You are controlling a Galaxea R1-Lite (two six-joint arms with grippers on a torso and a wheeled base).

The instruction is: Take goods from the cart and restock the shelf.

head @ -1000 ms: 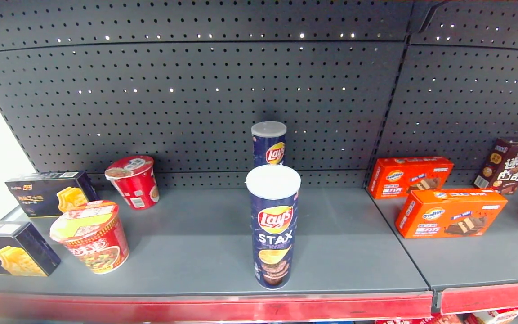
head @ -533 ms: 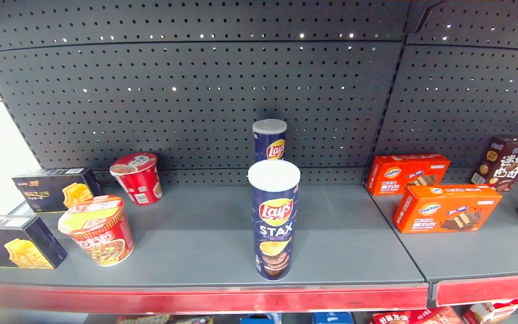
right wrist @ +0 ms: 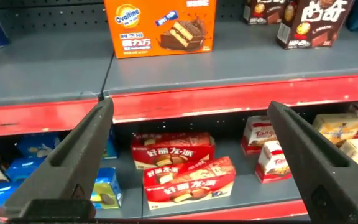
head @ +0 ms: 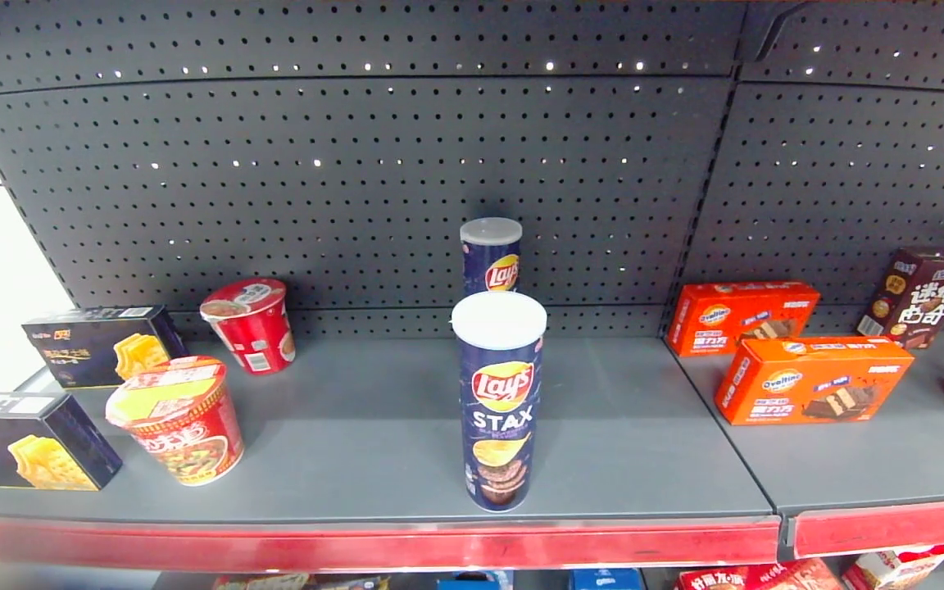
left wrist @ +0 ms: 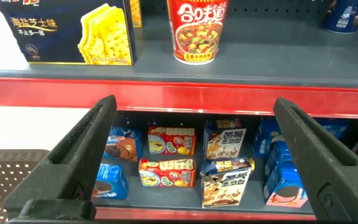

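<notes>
Front chip can (head: 498,401) upright near the front edge of the shelf (head: 644,442), second can (head: 490,256) directly behind it by the pegboard (head: 357,205), left gripper (left wrist: 194,106) and right gripper (right wrist: 190,107) before the shelf, both spread wide, holding nothing.

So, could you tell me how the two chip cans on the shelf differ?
The front can stands near the shelf edge, the back can by the pegboard. The front can's lid is white, the back can's greyer. The front can hides the back can's base. Both are upright and dark blue.
</notes>
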